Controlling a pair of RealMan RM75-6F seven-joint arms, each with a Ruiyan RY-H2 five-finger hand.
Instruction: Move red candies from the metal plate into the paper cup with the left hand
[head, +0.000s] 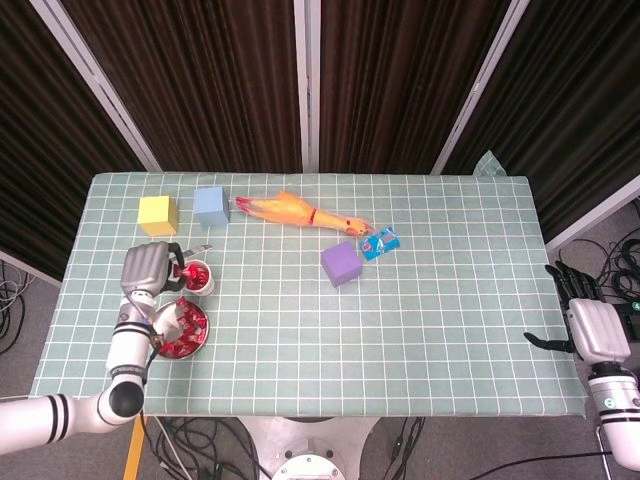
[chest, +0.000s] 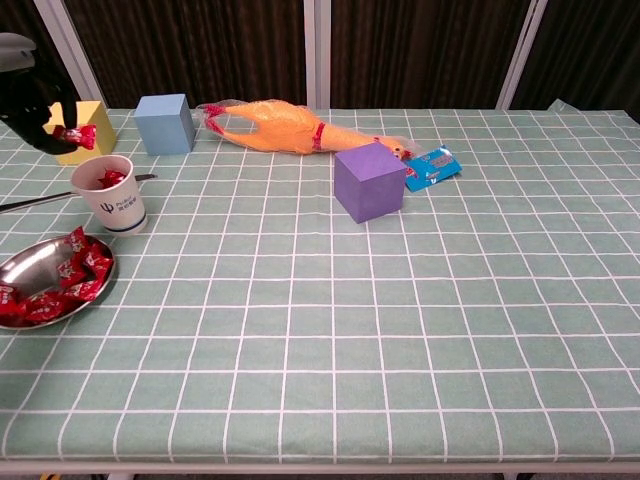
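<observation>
One robot hand (chest: 30, 95) above cup (chest: 110, 195)

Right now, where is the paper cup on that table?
In the chest view the paper cup stands at the table's left side, just behind the metal plate and in front of the yellow block, with the left hand above it.

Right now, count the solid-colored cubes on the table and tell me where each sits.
3. The yellow cube is at the far left, the blue cube just right of it beside the rubber chicken, and the purple cube is mid-table, next to the blue packet. None appear hidden.
</observation>
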